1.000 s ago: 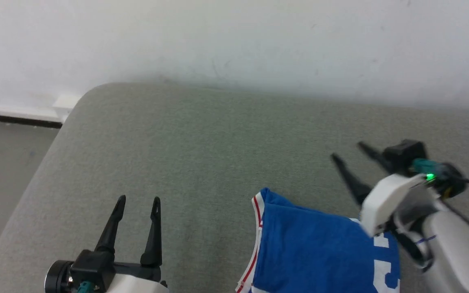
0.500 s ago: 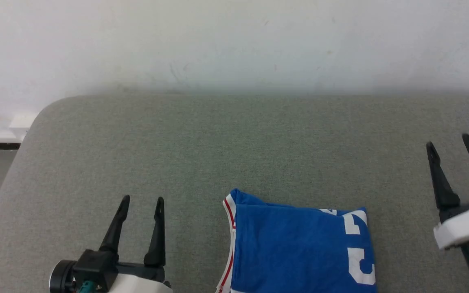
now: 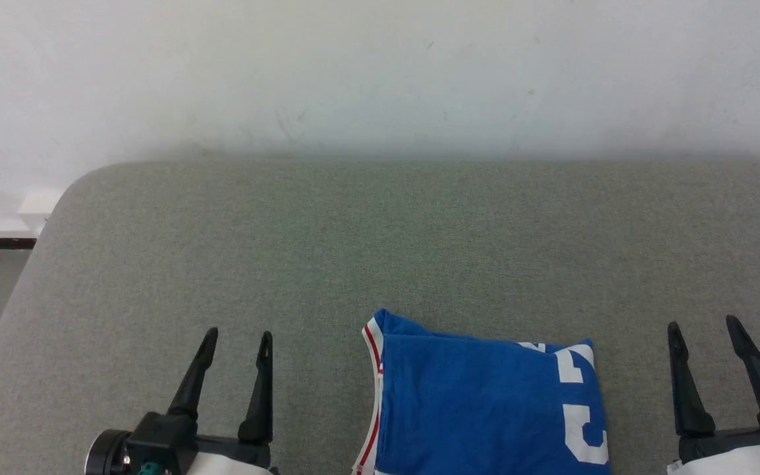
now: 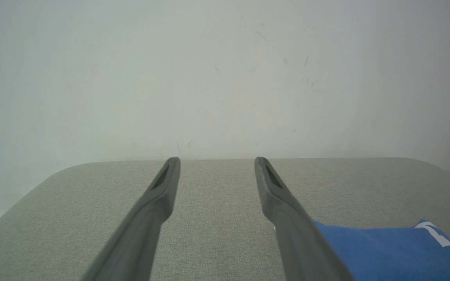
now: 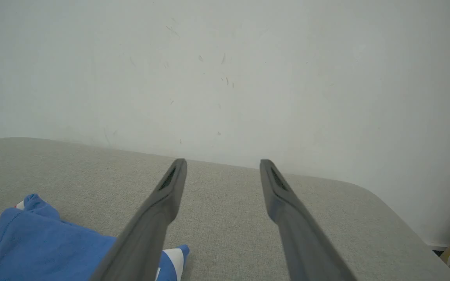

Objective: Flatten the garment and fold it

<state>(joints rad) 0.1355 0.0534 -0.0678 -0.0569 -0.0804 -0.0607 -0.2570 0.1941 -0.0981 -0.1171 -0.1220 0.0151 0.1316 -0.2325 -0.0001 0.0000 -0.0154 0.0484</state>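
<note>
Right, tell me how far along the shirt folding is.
Done, it seems: the shirt lies on the grey surface as a flat blue rectangle with neat edges, its near part cut off by the head view. In hand: nothing; the left gripper and right gripper stand open either side, clear of it. Left: probably nothing, or one final fold.

- The bright blue folded T-shirt with white print and red-and-white striped trim (image 3: 479,402) lies flat on the grey-green fabric-covered surface (image 3: 380,244), at the bottom middle.
- The left gripper with two long dark fingers (image 3: 239,333) sits at lower left, jaws apart and empty, near the shirt's striped edge but clear of it.
- The right gripper of the same build (image 3: 702,323) sits at lower right, jaws likewise spread and empty.
- A plain white wall (image 3: 380,72) rises behind the surface.
</note>
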